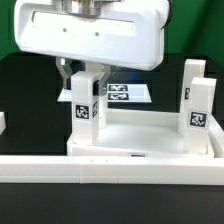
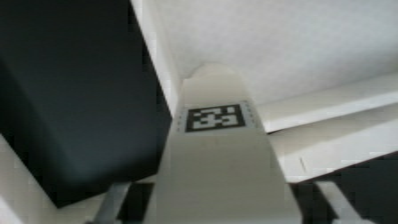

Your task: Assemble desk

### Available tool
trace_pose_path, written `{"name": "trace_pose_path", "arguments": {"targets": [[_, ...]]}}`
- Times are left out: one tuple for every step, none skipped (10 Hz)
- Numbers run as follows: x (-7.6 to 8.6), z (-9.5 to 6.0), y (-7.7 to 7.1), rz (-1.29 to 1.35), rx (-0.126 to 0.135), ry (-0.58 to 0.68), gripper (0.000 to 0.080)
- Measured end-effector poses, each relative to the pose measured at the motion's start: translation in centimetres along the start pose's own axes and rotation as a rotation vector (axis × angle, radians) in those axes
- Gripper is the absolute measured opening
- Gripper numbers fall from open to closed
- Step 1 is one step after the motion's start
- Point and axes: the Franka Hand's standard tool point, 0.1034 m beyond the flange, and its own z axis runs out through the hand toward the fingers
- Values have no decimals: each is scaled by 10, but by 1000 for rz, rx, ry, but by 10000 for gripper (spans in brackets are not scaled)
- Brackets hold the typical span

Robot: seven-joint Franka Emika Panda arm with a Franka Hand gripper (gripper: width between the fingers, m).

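Black tabletop, desk top lying near front, gripper clamped on a leg at its corner.

Desk top is white, tray-like with raised rim, sits on the black table just behind the long low white rail running across the front. One tagged white leg stands upright at the tray's corner on the exterior view's left, the jaws closed on its upper part from above; wrist view shows same leg between the fingers, tag facing camera. Cannot tell whether it is seated in the socket. Second tagged leg stands upright at the corner on the exterior view's right, a third white leg just behind it. Marker board lies flat on table behind the tray.
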Motion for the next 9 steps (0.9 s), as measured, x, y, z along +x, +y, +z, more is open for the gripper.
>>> {"name": "trace_pose_path", "arguments": {"targets": [[0,0,1,50,-3,-2,319],[-1,0,2,67,-10,-3,324],[0,-1,2,79,-13,-1,324],[-1,-1,3,96,-15,-4,358],[-1,0,3,103,-15,-4,358],[-1,1,3,102,-15,-4,540],[-1,0,3,99,-15,-4,540],[-2,-4,-2,89,-10,-2,626],[-4,-11,-7,84,-2,-7,642]]}}
